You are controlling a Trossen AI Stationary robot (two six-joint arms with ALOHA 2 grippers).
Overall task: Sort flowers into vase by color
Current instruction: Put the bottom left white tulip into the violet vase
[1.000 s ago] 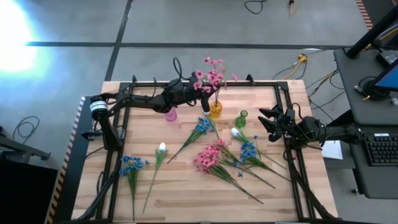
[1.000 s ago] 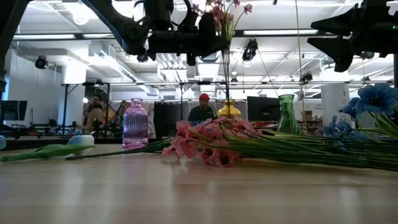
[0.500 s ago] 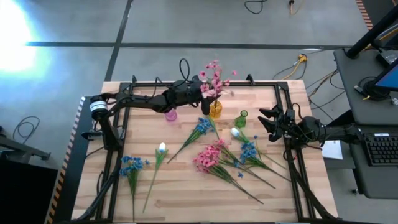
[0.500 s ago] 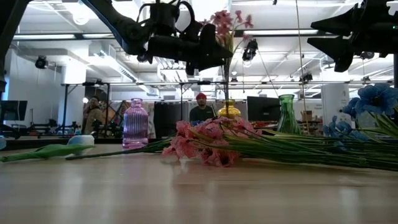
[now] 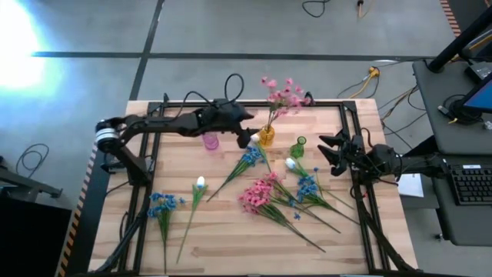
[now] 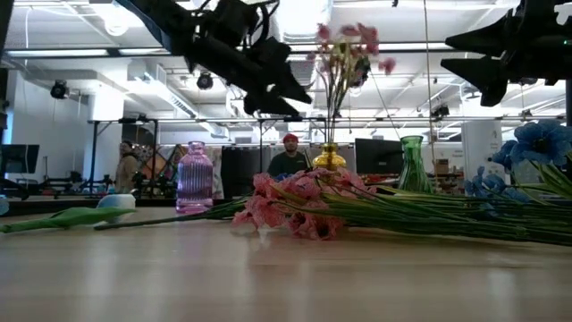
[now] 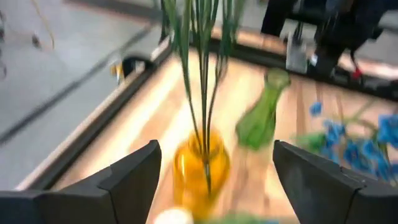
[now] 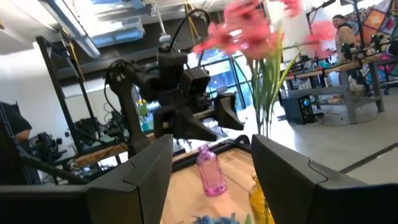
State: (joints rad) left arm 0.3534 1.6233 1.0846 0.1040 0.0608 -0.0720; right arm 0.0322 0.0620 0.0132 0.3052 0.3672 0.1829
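A bunch of pink flowers (image 5: 286,94) stands with its stems in the yellow vase (image 5: 267,135) at the far middle of the table, leaning toward the right; it also shows in the low view (image 6: 350,45). My left gripper (image 5: 247,125) is open and empty just left of that vase, and the left wrist view shows the vase (image 7: 200,168) and stems (image 7: 199,62) ahead of the fingers. My right gripper (image 5: 327,148) is open and empty above the table's right side. Blue flowers (image 5: 250,156), pink flowers (image 5: 257,194) and a white bud (image 5: 291,163) lie flat on the table.
A purple vase (image 5: 210,141) stands left of the yellow one and a green vase (image 5: 298,146) stands right of it. More flowers lie near left: a white bud (image 5: 201,182) and a blue bunch (image 5: 163,204). People stand in the room behind (image 6: 288,159).
My left gripper has let go of the pink flowers and drawn back from them toward the table's left and downward. The flowers, held upright over the yellow vase before, now stand free in it and have tipped toward the right.
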